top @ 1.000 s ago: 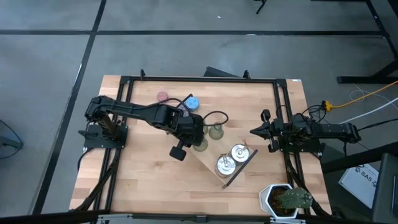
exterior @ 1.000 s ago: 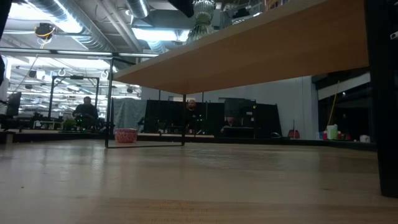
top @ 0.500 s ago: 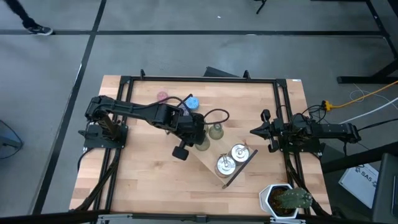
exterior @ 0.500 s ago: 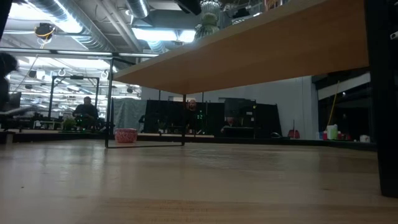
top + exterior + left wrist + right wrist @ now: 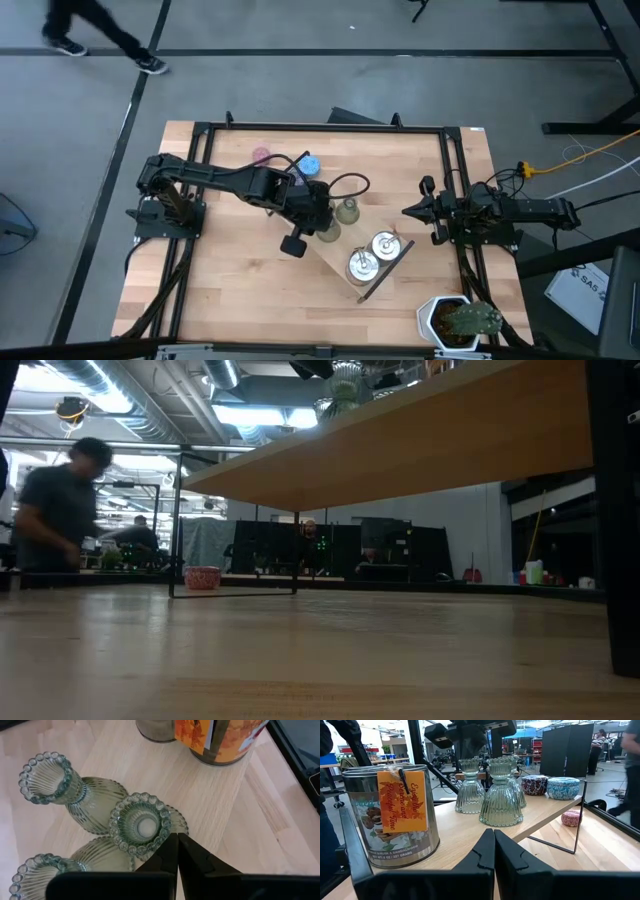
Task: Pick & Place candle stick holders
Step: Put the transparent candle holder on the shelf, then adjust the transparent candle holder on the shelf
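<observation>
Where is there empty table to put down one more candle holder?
Bare wood lies in front of the left arm's base, beside the long wooden tray. The tray is crowded: olive-green glass holders, shiny silver tins and the left gripper over them.

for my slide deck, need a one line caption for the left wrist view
Left tool, shut, above three green ribbed glass candle holders grouped on the wooden tray, near a labelled candle tin.
</observation>
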You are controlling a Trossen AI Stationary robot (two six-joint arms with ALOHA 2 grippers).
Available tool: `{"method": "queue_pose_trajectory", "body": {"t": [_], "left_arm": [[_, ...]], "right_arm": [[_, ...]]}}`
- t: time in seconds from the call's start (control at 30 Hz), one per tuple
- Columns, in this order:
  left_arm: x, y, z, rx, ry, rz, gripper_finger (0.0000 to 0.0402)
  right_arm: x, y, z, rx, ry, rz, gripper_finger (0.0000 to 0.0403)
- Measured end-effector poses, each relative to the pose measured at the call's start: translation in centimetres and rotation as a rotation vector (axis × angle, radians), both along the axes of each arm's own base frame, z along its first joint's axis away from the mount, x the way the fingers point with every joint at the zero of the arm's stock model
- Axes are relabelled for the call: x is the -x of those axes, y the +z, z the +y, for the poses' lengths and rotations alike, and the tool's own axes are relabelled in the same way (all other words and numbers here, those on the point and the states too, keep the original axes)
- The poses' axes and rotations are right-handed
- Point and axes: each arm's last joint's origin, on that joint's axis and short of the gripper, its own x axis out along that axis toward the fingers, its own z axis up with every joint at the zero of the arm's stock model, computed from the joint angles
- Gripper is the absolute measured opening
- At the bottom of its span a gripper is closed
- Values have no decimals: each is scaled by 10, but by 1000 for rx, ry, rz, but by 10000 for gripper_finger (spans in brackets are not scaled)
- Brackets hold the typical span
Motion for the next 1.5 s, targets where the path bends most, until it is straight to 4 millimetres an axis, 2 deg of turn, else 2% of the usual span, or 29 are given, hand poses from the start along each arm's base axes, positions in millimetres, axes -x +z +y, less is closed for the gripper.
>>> {"method": "queue_pose_trajectory", "body": {"t": [0.57,0.73,1.03,1.23,1.5], "left_arm": [[-2,-2,0,7,0,8,1],[4,1,1,14,-1,24,1],[22,12,26,13,83,80,1],[23,10,46,1,149,109,1],[22,8,70,-113,223,112,1]], "right_arm": [[0,0,0,0,0,0,1],[0,0,0,0,0,0,1],[0,0,0,0,0,0,1],[0,0,0,0,0,0,1],[0,0,0,0,0,0,1]]}}
